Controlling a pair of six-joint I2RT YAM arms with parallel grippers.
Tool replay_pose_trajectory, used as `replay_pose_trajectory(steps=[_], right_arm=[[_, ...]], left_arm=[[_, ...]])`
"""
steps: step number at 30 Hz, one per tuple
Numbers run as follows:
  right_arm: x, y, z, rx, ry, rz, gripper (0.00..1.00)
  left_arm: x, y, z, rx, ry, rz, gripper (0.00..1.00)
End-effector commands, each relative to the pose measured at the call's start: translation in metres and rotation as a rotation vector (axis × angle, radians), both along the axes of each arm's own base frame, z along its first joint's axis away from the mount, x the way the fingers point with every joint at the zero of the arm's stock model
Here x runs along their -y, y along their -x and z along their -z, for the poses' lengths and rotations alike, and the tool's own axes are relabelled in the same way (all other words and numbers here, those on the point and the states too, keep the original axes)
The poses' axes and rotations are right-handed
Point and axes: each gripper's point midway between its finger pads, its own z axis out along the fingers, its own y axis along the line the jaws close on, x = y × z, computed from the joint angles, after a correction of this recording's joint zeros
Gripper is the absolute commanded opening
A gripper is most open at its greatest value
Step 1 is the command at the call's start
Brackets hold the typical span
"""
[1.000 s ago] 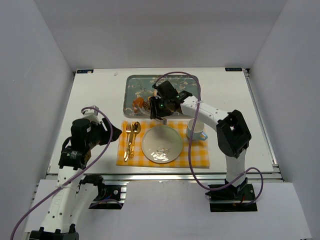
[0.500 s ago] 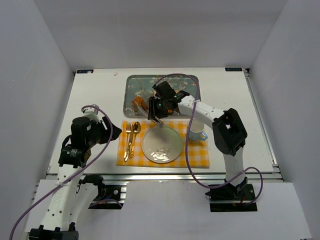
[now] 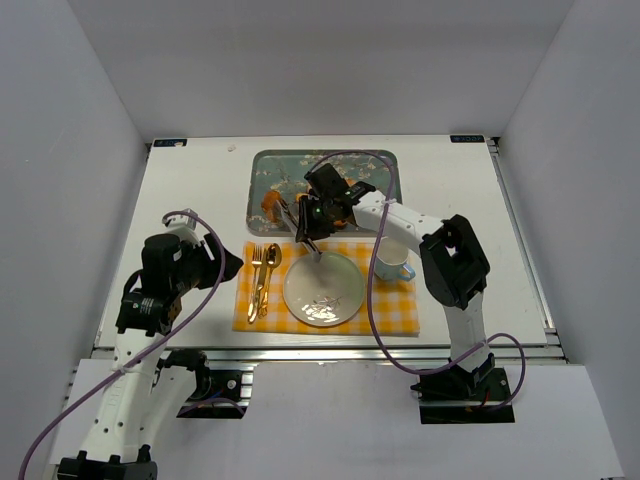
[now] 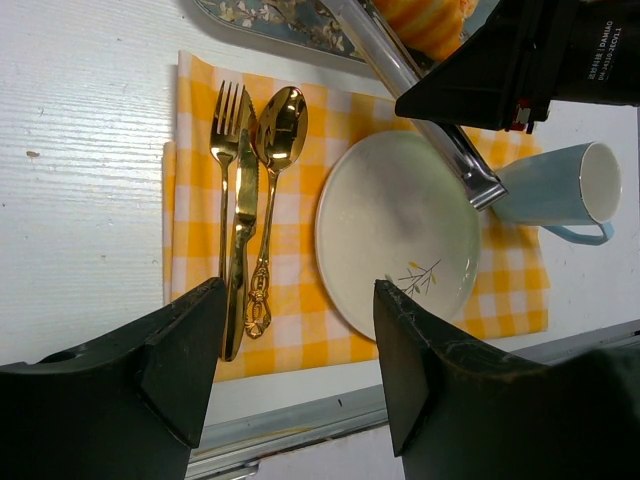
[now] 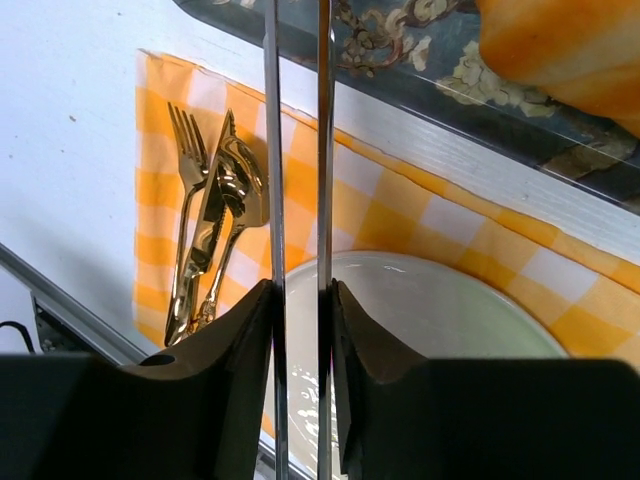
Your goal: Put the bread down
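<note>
**Bread not placed: pickup stage**

Small reddish-brown oval bread (image 3: 270, 204) lies in the teal floral rectangular tray (image 3: 262, 170), at 11 o'clock from the bare white round plate (image 4: 400, 230). Right gripper (image 5: 298, 300) jaws clamp long steel tongs (image 4: 432, 118), squeezed narrow. The tong tips reach toward the bread; I can't tell if they touch it. Left gripper (image 4: 300, 300) jaws are spread, empty. Remaining: lift, carry, release, probably onto the plate.

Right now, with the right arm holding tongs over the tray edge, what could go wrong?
1. In the right wrist view the tongs look squeezed nearly shut, with no food between the visible blades. The ridged orange pastry lies beside them, so they may lift nothing.
2. One end of the tongs hangs over the plate; a swing could knock it.
</note>
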Motion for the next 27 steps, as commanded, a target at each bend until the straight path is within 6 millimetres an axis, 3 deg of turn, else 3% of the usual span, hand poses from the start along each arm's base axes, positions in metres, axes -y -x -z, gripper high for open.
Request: replay_pose_trajectory(steps=[1,9,17,27], right_arm=[[-0.006,-0.006,-0.012,0.006,-0.043,-0.003,0.24],[0.003,-0.009,-0.025,0.005,-0.119,-0.033,0.00],[0.004,-0.014,-0.046,0.036,-0.215,-0.103,0.00],[-0.001,-0.002,-0.076,0.073,-0.292,-0.191,0.00]], left_arm=[[-0.003,-0.004,-0.013,0.035,-0.012,-0.010,0.70],[-0.002,-0.007,-0.015,0.043,-0.010,-0.006,0.70],[0.000,-0.010,-0.017,0.048,-0.005,0.006,0.70],[0.000,-0.008,-0.019,0.055,0.001,0.004,0.70]])
